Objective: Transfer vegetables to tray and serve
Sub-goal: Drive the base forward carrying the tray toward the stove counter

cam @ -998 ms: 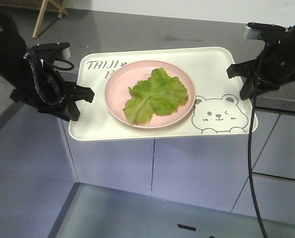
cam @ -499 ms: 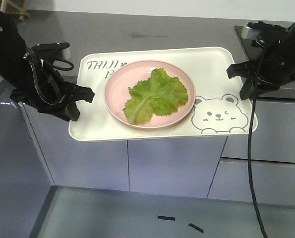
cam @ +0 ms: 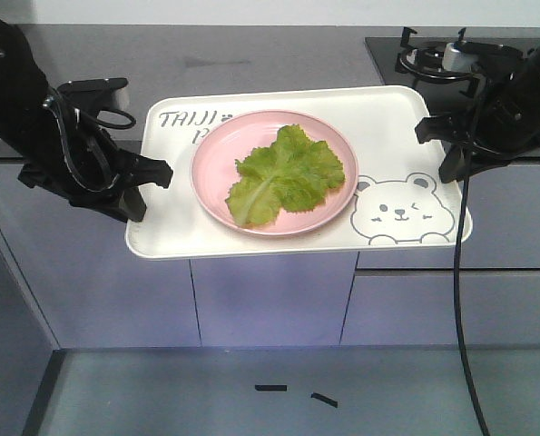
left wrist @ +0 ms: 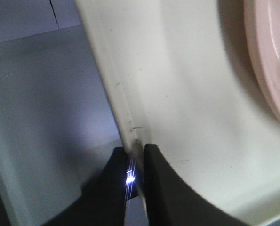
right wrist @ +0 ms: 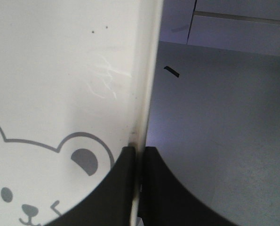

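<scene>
You're holding both arms out, the left gripper (cam: pixel 156 173) clamping the tray (cam: pixel 387 118) by its left edge and the right gripper (cam: pixel 436 150) pinching its right edge. The vegetables (cam: pixel 283 177) are sitting on the pink plate (cam: pixel 206 193) mid-tray. Same grip as a second ago, but the counter (cam: pixel 251 54) behind is sliding left, and a hob (cam: pixel 437 62) is now showing at its far-right corner.

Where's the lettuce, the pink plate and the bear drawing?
lettuce (cam: pixel 283 177), front view, middle of the leaves.
pink plate (cam: pixel 211 159), front view, bare left side.
bear drawing (cam: pixel 401 213), front view, its face.
</scene>
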Available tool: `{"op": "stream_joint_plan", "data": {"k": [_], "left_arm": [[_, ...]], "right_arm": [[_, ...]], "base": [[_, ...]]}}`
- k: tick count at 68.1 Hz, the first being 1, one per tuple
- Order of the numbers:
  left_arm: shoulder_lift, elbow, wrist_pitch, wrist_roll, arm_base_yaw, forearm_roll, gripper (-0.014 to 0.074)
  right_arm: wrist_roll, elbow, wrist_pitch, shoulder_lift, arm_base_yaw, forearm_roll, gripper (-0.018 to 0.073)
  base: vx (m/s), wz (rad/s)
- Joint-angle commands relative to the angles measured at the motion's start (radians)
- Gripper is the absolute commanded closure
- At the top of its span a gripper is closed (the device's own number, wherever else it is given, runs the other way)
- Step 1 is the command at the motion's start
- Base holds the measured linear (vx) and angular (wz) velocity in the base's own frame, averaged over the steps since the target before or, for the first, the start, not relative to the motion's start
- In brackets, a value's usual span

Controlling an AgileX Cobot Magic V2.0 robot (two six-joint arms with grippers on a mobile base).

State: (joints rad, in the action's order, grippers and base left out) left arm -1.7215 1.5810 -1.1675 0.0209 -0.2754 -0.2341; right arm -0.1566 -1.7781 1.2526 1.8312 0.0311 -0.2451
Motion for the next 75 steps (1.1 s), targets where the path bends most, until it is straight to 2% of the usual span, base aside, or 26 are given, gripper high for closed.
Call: {"op": "stream_joint_plan", "data": {"k": [1,75], "left_arm": [[0.057,0.04,0.049,-0.031,-0.021,-0.104,0.0602],[0.057,0.04,0.05,-0.031,-0.021,-0.104,0.0602]], "right_arm": [[-0.024,-0.026,0.031,-0.061,0.016,-0.108,0.0565],[-0.024,-0.026,0.031,-0.061,0.016,-0.108,0.0565]], "base": [[-0.05,-0.19],[0.01,-0.03]]}}
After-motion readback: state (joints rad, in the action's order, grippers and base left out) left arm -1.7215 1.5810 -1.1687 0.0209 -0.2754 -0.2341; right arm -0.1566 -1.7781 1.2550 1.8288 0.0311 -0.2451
